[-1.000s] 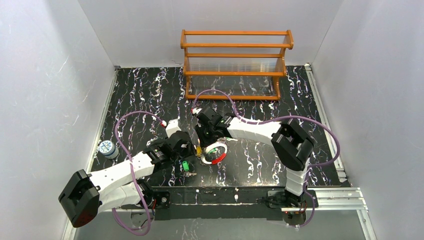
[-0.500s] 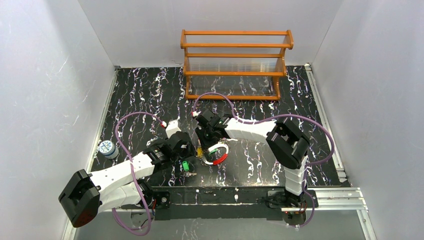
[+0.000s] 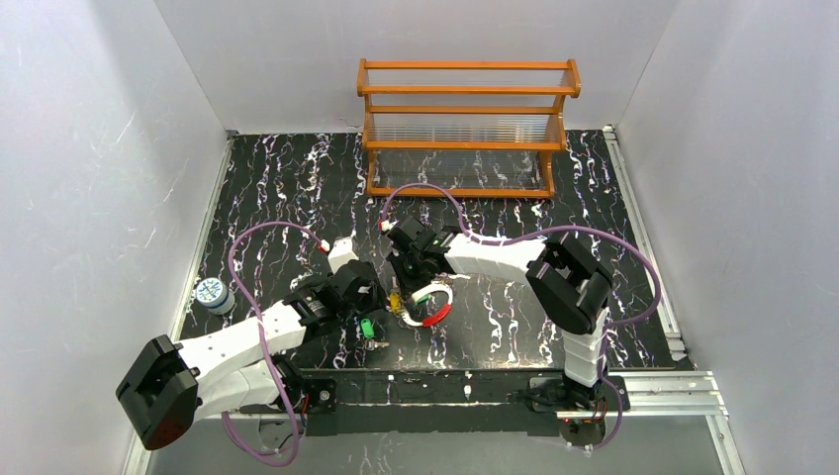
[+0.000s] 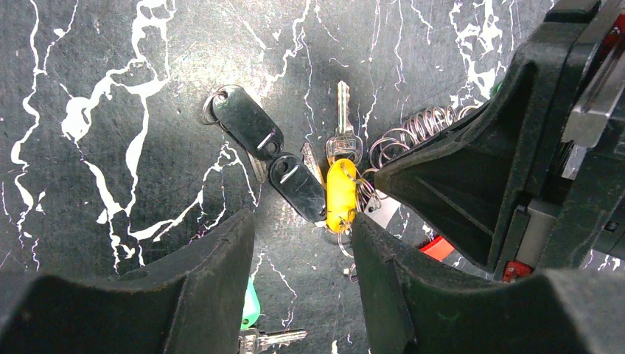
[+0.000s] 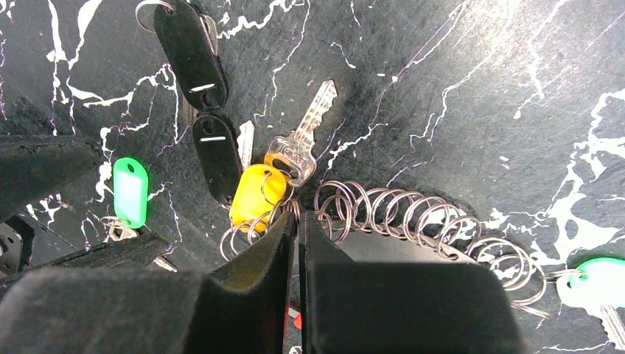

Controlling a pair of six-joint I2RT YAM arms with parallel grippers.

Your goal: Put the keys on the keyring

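Yellow key: lies on the black marbled table. Its plastic head is toward the right gripper, and its metal blade points away, up and to the right in the right wrist view.
Right gripper: jaws narrow, with only a thin slit between them. The tips are at the wire ring on the yellow head. I cannot tell whether any wire is pinched.
Chain: runs from those tips off to the right.
Keyring: red-and-white loop on the table, just beside the right gripper, toward the arm bases.
Left gripper: fingers wide apart, holding nothing. The yellow key lies ahead, in line with the gap and pointing lengthwise away.
Green keys: a green key lies loose on the left arm's side, and a second green key lies at the chain's far end.
Nearer arm: the right one, judging by its tips at the ring.
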